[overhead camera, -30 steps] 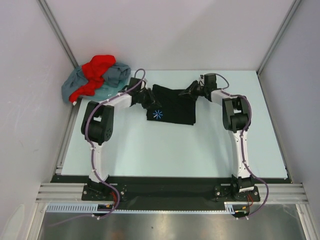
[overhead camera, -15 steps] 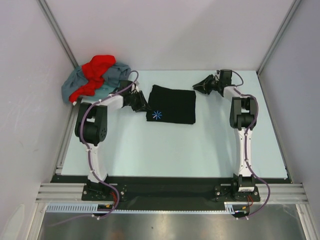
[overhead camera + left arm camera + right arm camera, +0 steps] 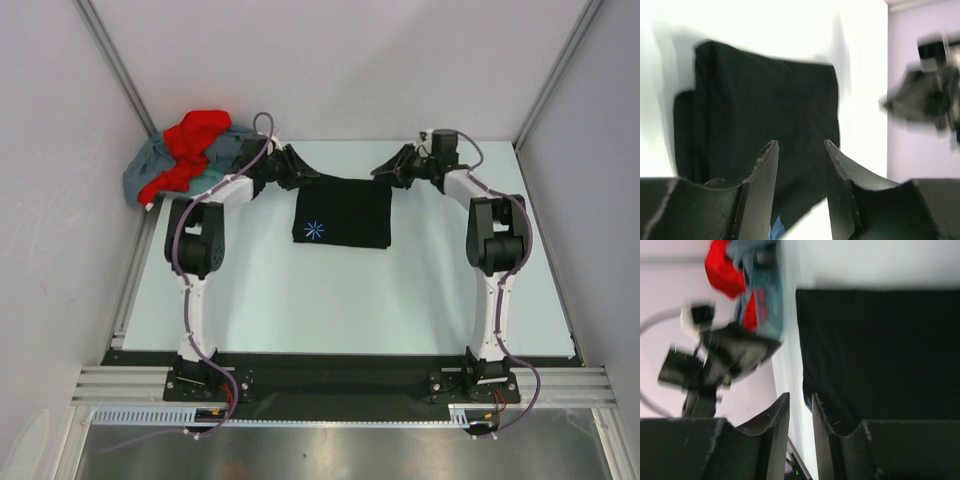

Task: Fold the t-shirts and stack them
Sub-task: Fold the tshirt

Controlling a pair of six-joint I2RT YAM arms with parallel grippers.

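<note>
looking down from the top external camera, the black t-shirt (image 3: 345, 205) lies folded into a flat rectangle on the far half of the pale table (image 3: 300, 290), between the two arms, with its blue-white starburst logo (image 3: 315, 229) at the near left corner. the red t-shirt (image 3: 195, 138) sits crumpled on top of the grey-blue t-shirt (image 3: 228, 152), both heaped in the far left corner of the table, left of the black one and not touching it. the left gripper (image 3: 308, 174) is at the far left corner of the black t-shirt and the right gripper (image 3: 380, 172) at its far right corner; from this height i cannot tell whether either touches the cloth

the left wrist view shows the left gripper (image 3: 800, 150) with its fingers (image 3: 762, 175) spread apart and nothing between them. the black t-shirt (image 3: 765, 95) lies flat under and beyond them, a sliver of the starburst logo (image 3: 776, 231) showing at the bottom edge. the right gripper (image 3: 920, 100) is a dark blur at the right

the right wrist view shows the right gripper (image 3: 800, 405) released too, its fingers (image 3: 822, 427) parted by only a slim gap, with bare table (image 3: 840, 265) showing through it and no cloth pinched. the black t-shirt (image 3: 880, 350) fills the right side, one finger over its edge. the red t-shirt (image 3: 722, 270) and grey-blue t-shirt (image 3: 767, 295) are bunched at the top left, and the left gripper (image 3: 735, 356) is blurred just below them
</note>
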